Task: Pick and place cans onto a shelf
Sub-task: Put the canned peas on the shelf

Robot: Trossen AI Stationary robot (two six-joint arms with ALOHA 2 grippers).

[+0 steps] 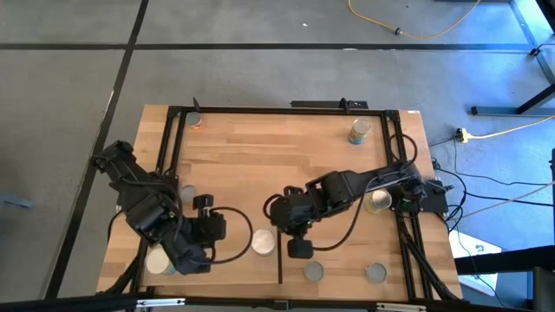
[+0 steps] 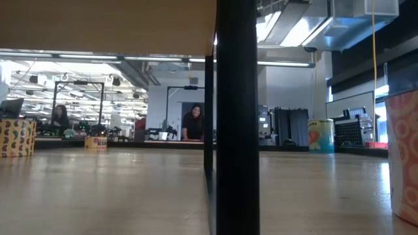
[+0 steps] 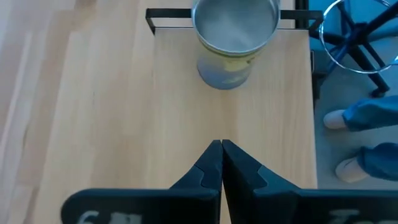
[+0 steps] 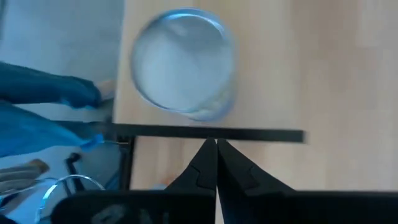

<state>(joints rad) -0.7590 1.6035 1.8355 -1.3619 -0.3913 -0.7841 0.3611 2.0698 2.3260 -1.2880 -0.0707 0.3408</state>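
Both grippers empty, fingers closed tip to tip. Left gripper (image 3: 221, 163) sits over the desk's (image 1: 260, 147) near-left area; a grey-topped can (image 3: 234, 38) stands ahead of it. Right gripper (image 4: 216, 163) is at centre-front, above a thin black strip (image 4: 205, 133), a can (image 4: 183, 62) just beyond. 1 can (image 1: 359, 130) stands far right.

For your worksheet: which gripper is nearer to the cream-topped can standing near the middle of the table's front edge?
The right. The right gripper, shut, sits just beside the cream-topped can on its right. The left gripper, also shut, lies farther off to the can's left.
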